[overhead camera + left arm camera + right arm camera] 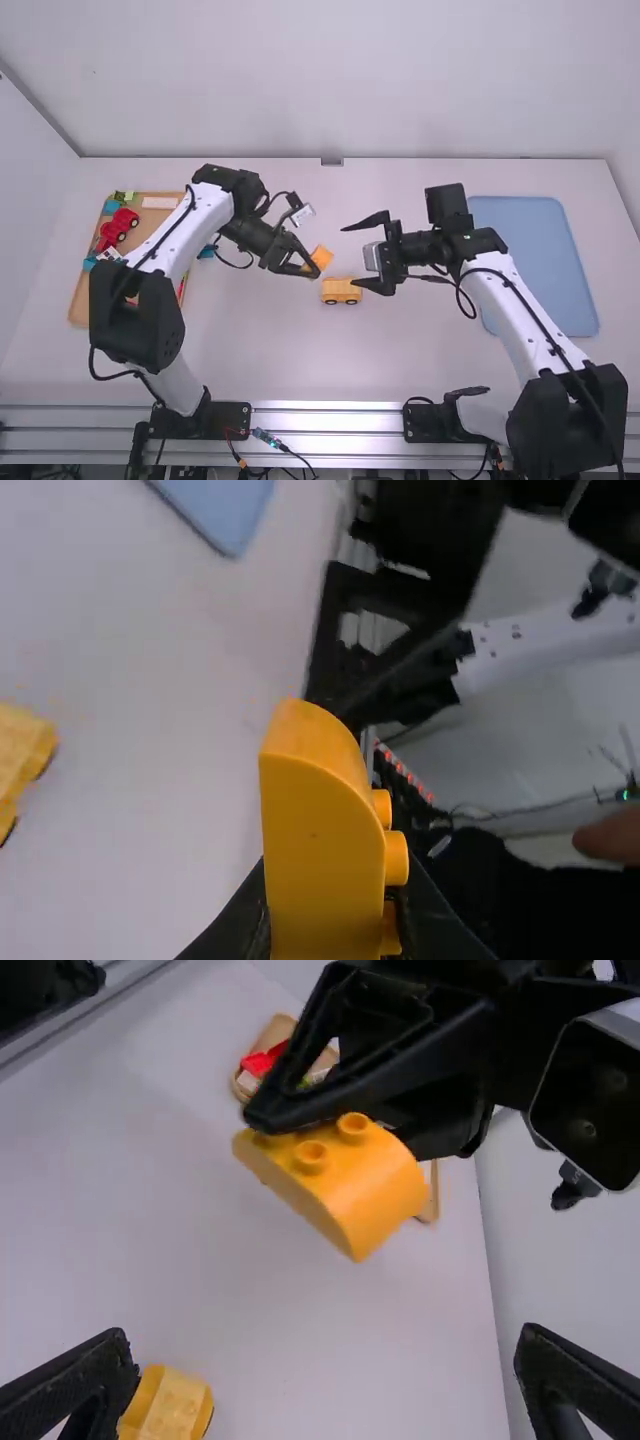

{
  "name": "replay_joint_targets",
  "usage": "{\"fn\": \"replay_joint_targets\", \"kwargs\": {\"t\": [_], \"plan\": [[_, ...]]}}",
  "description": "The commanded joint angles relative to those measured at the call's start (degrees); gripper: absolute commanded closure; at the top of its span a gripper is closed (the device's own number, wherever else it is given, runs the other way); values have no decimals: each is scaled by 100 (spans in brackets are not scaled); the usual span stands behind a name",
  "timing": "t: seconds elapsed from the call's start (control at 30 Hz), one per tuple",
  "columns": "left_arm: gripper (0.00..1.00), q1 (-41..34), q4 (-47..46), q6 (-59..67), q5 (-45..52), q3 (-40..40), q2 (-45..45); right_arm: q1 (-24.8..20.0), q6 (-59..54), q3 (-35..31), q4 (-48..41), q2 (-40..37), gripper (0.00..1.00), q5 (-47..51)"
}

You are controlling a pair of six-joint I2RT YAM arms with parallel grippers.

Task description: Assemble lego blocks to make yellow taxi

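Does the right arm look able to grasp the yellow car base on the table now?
Probably yes: the right gripper hangs open high above the yellow car base, and nothing seems to stand between them.

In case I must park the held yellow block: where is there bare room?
Bare: the table between the yellow wheeled base and metal rail; also the blue mat's middle. Crowded: around the wheeled base, with the left gripper and right gripper high above it, and the wooden tray, holding red pieces.

Curved yellow block [320,850] clamped in left hand [309,266]; right hand [349,256] beyond; yellow piece [18,760] on table [150,680].
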Motion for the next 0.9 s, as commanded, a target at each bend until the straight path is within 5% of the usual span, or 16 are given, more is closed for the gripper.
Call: {"fn": "replay_joint_targets", "kwargs": {"t": [0.0, 0.47, 0.87], "plan": [[98, -177, -143, 1121, -92, 85, 26, 20, -184, 0, -63, -68, 0, -271], [98, -481, 32, 1278, -221, -619, 26, 273, -2677, -2, -2391, -68, 4, -439], [98, -538, -797, 2640, 214, -955, 26, 734, -1836, -2, -1698, 7, 12, -35]]}}
